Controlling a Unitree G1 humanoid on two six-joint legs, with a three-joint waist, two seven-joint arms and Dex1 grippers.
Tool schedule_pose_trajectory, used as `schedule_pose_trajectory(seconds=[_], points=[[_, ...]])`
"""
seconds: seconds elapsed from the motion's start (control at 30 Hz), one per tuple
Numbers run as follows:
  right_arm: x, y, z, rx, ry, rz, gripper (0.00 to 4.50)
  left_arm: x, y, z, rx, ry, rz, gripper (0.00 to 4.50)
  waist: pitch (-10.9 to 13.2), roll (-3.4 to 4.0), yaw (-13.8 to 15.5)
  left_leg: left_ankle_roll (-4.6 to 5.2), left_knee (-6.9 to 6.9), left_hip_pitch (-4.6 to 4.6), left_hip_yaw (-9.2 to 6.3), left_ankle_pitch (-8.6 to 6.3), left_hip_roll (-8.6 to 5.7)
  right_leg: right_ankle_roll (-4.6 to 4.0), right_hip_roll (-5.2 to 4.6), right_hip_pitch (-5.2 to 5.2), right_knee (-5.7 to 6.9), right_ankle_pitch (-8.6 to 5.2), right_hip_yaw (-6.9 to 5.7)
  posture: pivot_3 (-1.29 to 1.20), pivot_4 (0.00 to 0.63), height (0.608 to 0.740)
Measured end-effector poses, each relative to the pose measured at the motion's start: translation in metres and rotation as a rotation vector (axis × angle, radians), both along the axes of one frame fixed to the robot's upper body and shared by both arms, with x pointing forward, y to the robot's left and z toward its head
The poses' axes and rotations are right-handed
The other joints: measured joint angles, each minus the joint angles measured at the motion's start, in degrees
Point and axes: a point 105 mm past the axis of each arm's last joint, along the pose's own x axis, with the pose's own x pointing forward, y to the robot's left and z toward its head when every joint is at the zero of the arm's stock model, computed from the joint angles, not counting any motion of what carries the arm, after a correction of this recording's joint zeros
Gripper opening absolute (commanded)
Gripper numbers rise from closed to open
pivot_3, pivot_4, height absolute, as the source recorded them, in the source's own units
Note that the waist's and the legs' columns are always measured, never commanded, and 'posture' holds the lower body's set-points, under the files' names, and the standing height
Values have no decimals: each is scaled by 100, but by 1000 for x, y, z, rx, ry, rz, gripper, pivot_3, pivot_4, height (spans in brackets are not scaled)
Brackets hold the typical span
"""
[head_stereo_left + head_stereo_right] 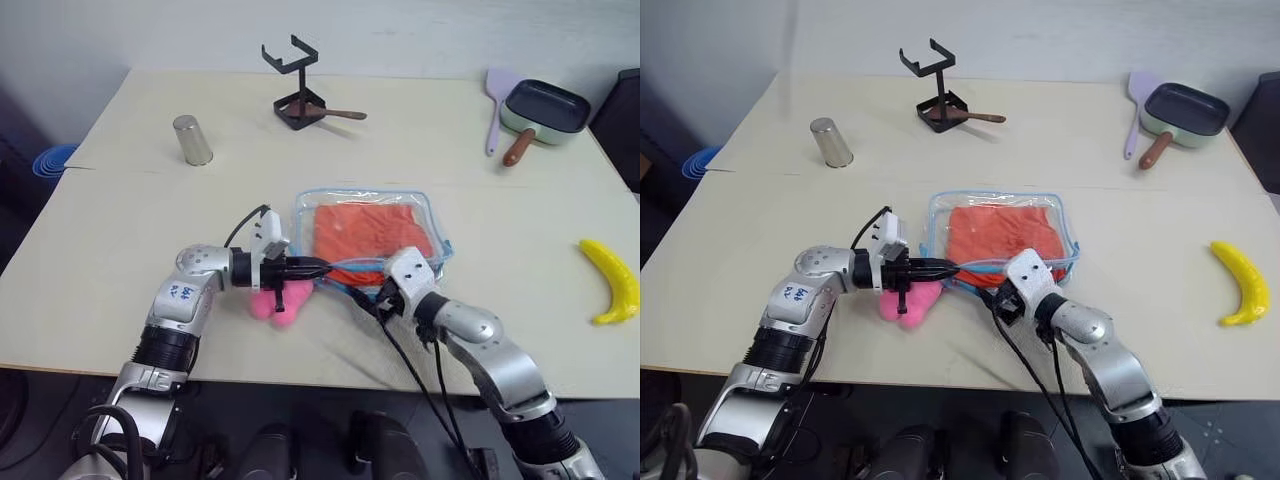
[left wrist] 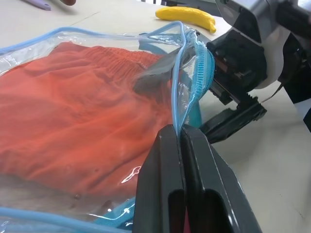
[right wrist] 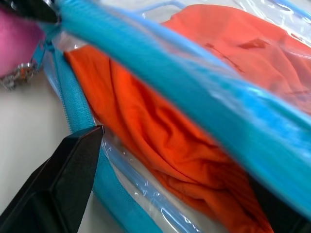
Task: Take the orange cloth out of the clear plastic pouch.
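Left gripper (image 2: 182,133) clamped on the clear blue-trimmed plastic pouch (image 1: 372,200)'s zipper edge, the right gripper (image 1: 998,292), fingers apart, enters the mouth, and must next pinch the wrinkled orange cloth (image 1: 372,232).

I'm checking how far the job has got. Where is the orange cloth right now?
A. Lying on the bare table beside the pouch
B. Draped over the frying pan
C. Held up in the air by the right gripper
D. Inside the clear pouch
D: the orange cloth lies inside the clear plastic pouch, seen through its wall, while the left gripper pinches the pouch's blue zipper edge.
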Motion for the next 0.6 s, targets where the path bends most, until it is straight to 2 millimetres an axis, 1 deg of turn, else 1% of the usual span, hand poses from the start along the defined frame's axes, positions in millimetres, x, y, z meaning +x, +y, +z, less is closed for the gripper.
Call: schedule_pose_trajectory(seconds=[0.1,0.17,0.3,0.4,0.5,0.6], points=[[2,1,3,-155,-86,59,4500,0,0,0,-1,0,0,19,0,0,-7,0,0,2,1,0,-1,0,0,0,1,0,2,0,150,740],[5,3,5,-217,-121,88,4500,0,0,0,-2,0,0,19,-2,-3,-9,0,0,3,0,0,1,0,1,2,1,0,0,0,150,740],[12,9,6,-271,-105,117,4500,1,0,-1,-3,7,4,19,-9,-15,-53,0,2,17,0,1,1,0,0,18,3,0,0,0,150,740],[23,19,5,-237,-77,107,4500,3,2,-2,-5,13,10,19,-22,-36,-103,-3,3,22,-4,7,2,0,-2,23,5,0,0,0,150,740],[37,28,4,-211,-56,88,3920,5,2,0,-12,10,15,0,-25,-41,-122,-4,3,24,-4,10,1,0,-6,22,8,0,1,0,150,740],[42,34,2,-196,-34,85,2932,6,3,-1,-15,16,18,0,-28,-44,-128,-3,4,23,-5,11,0,-1,-7,23,12,0,1,0,150,740]])
